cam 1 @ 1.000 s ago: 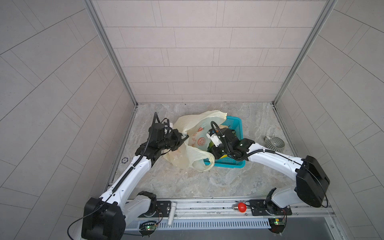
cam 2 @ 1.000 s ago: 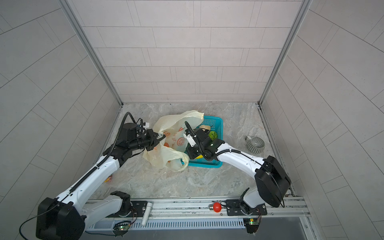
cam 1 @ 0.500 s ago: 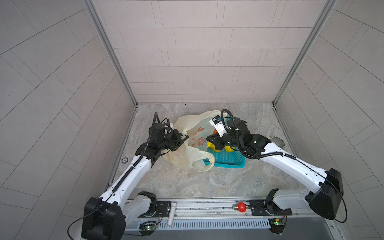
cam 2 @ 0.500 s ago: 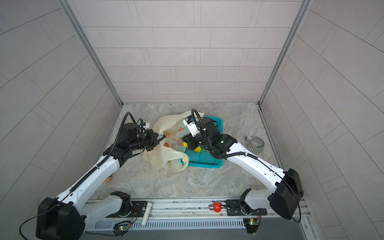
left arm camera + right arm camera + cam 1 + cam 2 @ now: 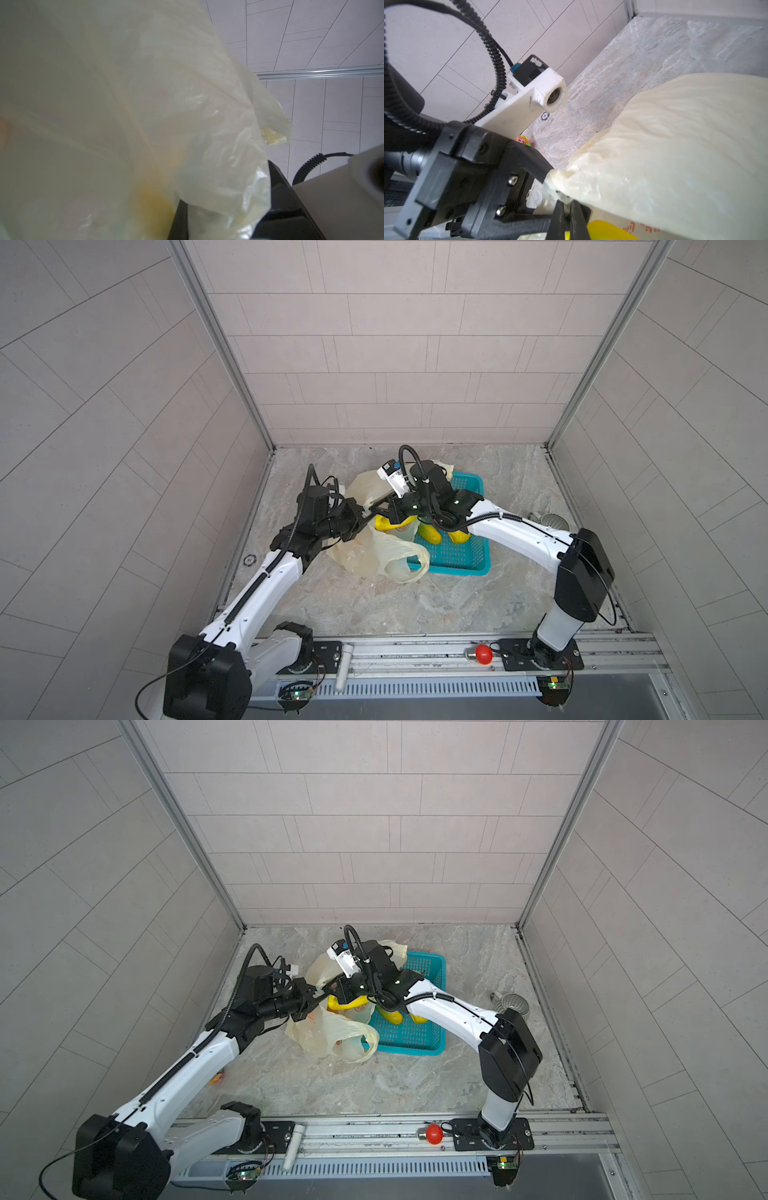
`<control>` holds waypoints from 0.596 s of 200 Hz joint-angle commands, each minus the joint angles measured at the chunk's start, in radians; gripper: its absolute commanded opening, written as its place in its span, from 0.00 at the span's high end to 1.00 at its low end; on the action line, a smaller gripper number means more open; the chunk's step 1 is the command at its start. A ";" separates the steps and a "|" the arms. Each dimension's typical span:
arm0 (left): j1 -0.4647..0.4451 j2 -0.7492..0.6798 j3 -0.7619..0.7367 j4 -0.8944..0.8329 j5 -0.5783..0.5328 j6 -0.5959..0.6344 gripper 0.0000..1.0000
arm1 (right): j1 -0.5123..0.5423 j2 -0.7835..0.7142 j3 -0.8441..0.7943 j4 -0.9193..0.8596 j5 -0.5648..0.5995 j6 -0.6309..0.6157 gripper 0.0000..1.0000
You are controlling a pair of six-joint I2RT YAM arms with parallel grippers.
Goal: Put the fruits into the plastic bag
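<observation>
The left gripper (image 5: 365,517), clamped shut on the rim of the plastic bag (image 5: 374,560), holds its mouth up near the surface's centre. The banana (image 5: 384,526), long axis left–right, hangs at that mouth, apparently pinched in the closed right gripper (image 5: 380,512) directly above. Two yellow fruits (image 5: 430,533) lie in the teal basket (image 5: 465,568), nearer the right arm.

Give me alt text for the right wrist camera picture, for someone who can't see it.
The left gripper, black with a white camera mount, pinches the edge of the cream plastic bag; marble floor lies behind. The right gripper, shut, sits beside a yellow fruit.
</observation>
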 commanded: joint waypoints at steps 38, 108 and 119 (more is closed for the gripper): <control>0.001 -0.027 0.017 -0.001 0.020 0.013 1.00 | -0.012 0.067 -0.006 0.160 -0.054 0.095 1.00; 0.000 -0.026 0.017 -0.001 0.021 0.011 1.00 | -0.033 0.005 -0.059 0.147 0.054 0.084 0.43; 0.001 -0.027 0.017 -0.001 0.022 0.011 1.00 | -0.037 -0.014 -0.064 0.127 0.059 0.064 0.43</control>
